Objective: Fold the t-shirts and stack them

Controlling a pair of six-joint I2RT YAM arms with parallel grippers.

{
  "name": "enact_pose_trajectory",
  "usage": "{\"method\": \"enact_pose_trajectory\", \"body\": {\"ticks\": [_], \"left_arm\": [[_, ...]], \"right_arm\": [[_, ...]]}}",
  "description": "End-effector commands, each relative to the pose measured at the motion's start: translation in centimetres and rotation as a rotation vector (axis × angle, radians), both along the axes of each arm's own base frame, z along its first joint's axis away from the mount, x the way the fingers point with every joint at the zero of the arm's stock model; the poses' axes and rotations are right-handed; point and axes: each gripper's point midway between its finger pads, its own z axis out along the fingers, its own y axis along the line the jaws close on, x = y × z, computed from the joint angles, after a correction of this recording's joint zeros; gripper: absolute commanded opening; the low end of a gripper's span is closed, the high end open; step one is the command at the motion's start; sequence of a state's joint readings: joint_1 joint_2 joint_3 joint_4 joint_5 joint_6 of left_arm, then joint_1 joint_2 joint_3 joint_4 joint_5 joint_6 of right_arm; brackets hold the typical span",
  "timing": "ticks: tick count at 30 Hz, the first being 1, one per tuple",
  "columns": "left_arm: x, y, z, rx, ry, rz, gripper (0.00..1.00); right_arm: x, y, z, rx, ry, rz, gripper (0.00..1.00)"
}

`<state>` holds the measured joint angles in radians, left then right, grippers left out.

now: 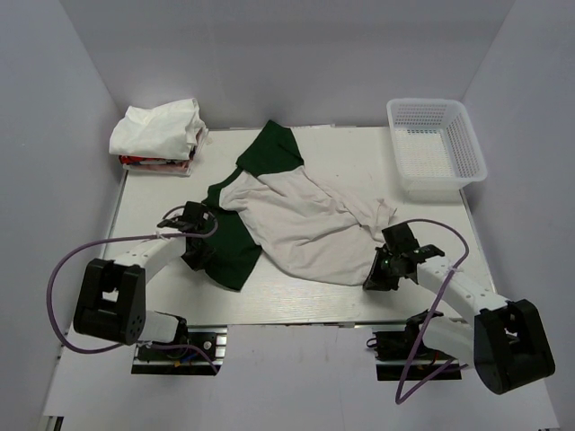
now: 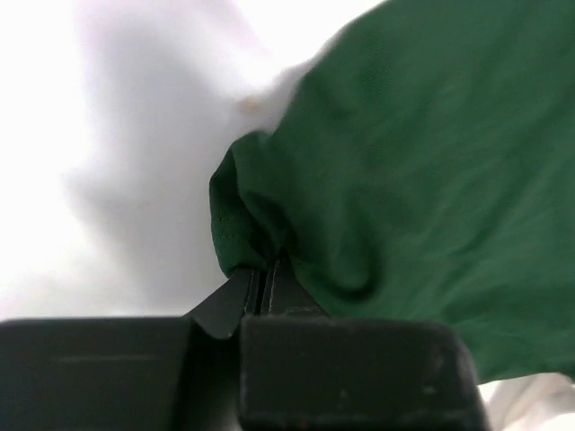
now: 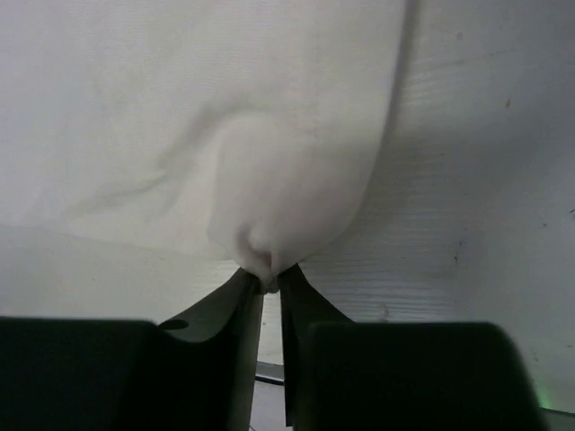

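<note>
Jaws of the left gripper [image 2: 266, 274] clamp a green fold, and those of the right gripper [image 3: 268, 269] an off-white edge, of the t-shirt [image 1: 296, 224] lying crumpled mid-table [image 1: 350, 171]; if you lift unevenly, either thin pinch may slip.

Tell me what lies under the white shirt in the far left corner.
A red and pink shirt peeks out beneath the white shirt, on the table. Only its near edge shows; the rest, and any further layers, are covered.

We look down on the white counter [image 1: 359, 171] from above and behind the arms. Both wrist views press close against the large off-white and dark-green cloth t-shirt [image 1: 296, 224], also seen overhead.
</note>
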<state>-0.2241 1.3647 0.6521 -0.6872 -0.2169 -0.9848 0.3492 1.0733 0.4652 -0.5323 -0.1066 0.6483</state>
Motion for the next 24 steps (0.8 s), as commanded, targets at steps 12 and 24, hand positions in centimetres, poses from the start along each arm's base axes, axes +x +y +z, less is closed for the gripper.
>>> {"method": "enact_pose_trajectory", "body": {"ticks": [12,24], "left_arm": [[11.0,-0.6,18.6,0.049,-0.730,-0.123,0.00],[4.5,1.2,49.1,0.047,-1.466,-0.158,0.00]], "right_arm": [[11.8,-2.1,13.9,-0.128,-0.587,-0.144,0.00],[11.2,-4.1,37.8,-0.029,-1.180,-0.204,0.00]]}}
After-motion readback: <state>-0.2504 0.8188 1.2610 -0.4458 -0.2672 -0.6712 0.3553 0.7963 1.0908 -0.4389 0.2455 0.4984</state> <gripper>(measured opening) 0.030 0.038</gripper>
